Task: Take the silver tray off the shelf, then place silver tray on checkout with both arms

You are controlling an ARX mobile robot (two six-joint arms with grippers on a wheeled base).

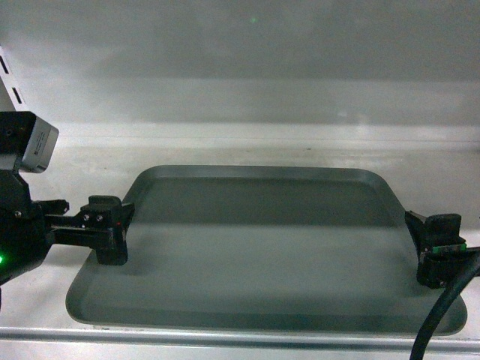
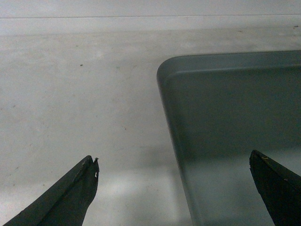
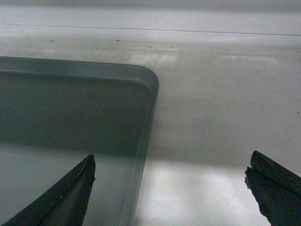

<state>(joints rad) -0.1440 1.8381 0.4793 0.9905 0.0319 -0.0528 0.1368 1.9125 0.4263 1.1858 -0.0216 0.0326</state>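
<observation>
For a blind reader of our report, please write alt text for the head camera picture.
A large grey tray lies flat on a pale shelf, with a black robot pincer at each short edge: the left pincer and the right pincer. Both stand open around the rim.

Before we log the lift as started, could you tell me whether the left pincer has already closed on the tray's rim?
No. In the left wrist view the left pincer stands wide open, straddling the silver tray's rim.

No readable text, label, brand, number or sign is showing anywhere in the head view or either wrist view.
</observation>
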